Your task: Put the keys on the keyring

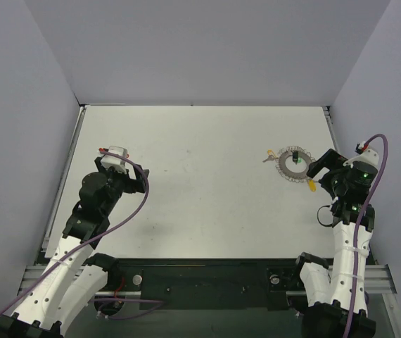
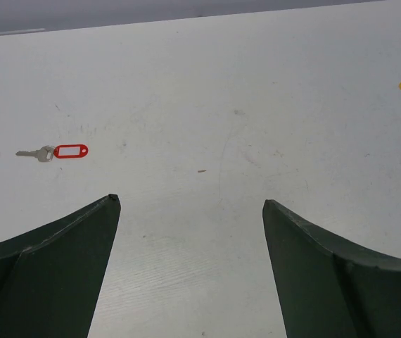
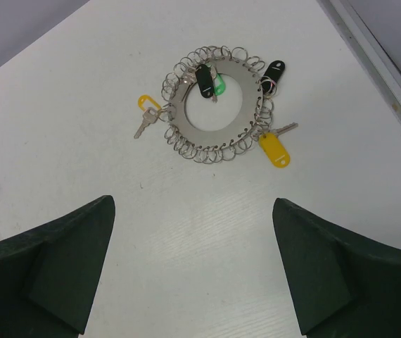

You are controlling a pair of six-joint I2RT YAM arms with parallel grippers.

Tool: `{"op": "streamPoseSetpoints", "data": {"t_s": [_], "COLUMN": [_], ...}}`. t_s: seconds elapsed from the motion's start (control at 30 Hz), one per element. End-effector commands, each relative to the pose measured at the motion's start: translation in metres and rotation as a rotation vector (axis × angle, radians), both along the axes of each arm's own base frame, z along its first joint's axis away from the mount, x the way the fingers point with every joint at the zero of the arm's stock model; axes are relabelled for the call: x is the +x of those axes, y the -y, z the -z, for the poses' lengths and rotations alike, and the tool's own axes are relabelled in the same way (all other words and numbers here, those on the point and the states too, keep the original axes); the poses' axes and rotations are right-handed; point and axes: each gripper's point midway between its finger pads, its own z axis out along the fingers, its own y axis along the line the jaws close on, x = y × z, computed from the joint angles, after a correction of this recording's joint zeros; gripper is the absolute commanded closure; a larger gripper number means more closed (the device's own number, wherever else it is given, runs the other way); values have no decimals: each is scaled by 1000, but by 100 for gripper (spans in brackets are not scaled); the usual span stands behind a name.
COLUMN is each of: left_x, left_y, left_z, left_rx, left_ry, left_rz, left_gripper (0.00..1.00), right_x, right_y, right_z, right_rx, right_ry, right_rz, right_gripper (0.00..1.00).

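Your left jaws and right jaws are both spread wide, holding nothing. The keyring (image 3: 246, 105) lies near the right edge of the bench (image 1: 200, 204). The red key (image 2: 70, 151) lies alone, looking tiny, light and slippery, so pinch its plastic tag.

- The keyring (image 3: 245, 98) is lying flat — a silvery ring fringed with wire loops.
- A yellow-tagged key (image 3: 146, 113) is touching its left edge, a second yellow-tagged key (image 3: 274, 148) its near-right edge.
- A green-tagged key (image 3: 219, 86) is lying across its far side.
- The red-tagged key (image 2: 63, 151) is lying alone, well left of it.
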Motion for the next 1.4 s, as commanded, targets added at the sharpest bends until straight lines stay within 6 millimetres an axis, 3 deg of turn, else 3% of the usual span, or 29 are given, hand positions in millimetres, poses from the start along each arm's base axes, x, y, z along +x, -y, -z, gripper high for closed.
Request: {"op": "streamPoseSetpoints", "data": {"t_s": [0.0,0.43,0.5,0.57,0.6,0.63,0.73,0.77,0.8,0.83,0.87,0.9,0.97,1.0,1.03,1.07,1.1,1.13,1.17,1.2,1.23,1.27,1.3,1.33,1.37], "left_x": [1,2,4,11,14,21,47,60,70,82,91,103,129,129,141,142,153,155,164,164,176,174,186,184,193], "left_y": [2,2,-1,-7,-7,-9,-16,-34,-49,-53,-65,-74,-94,-103,-110,-119,-125,-133,-140,-142,-145,-145,-146,-144,-144], "left_z": [-15,-13,-11,-9,-11,-7,-26,-18,-23,-5,-9,16,25,65,54,82,79,98,96,120,112,137,128,149,143], "left_rx": [-24,-29,-39,-74,-128,-167,-441,-506,-585,-626,-653,-653,-605,-577,-552,-514,-477,-446,-419,-394,-375,-355,-348,-327,-321], "left_ry": [50,37,24,4,-9,-39,-64,-96,-93,-162,-166,-234,-292,-426,-416,-493,-488,-536,-531,-605,-593,-678,-662,-730,-721], "left_rz": [8,2,-16,-54,-68,-56,-60,-105,-149,-172,-208,-262,-359,-453,-467,-534,-542,-587,-596,-615,-605,-613,-604,-614,-611], "left_gripper": [7,7,5,3,3,3,3,3,3,3,3,3,3,3,3,3,5,7,11,16,27,33,43,47,49], "right_x": [2,3,3,-1,-10,-12,-26,-29,-33,-36,-37,-40,-39,-38,-38,-38,-38,-38,-39,-39,-39,-39,-38,-38,-38], "right_y": [3,-4,-20,-51,-74,-82,-110,-120,-123,-129,-131,-135,-136,-135,-133,-133,-133,-134,-135,-135,-135,-134,-133,-132,-131], "right_z": [-1,2,2,3,4,-4,-9,-3,-1,-1,6,6,11,12,11,11,10,8,7,4,6,5,8,9,10], "right_rx": [2,-5,-16,-32,-40,-63,-170,-189,-197,-175,-164,-157,-145,-147,-140,-135,-127,-126,-120,-123,-124,-128,-134,-136,-144], "right_ry": [12,5,12,38,42,52,-40,-80,-103,-91,-94,-72,-36,-24,-18,-17,-18,-17,-19,-15,-25,-30,-43,-50,-61], "right_rz": [10,-44,-164,-392,-561,-639,-839,-906,-940,-982,-996,-1013,-1009,-1003,-993,-991,-986,-986,-986,-988,-987,-982,-980,-979,-979], "right_gripper": [11,11,10,11,10,10,10,11,12,13,14,14,14,14,14,13,14,14,14,14,14,14,14,14,14]}}
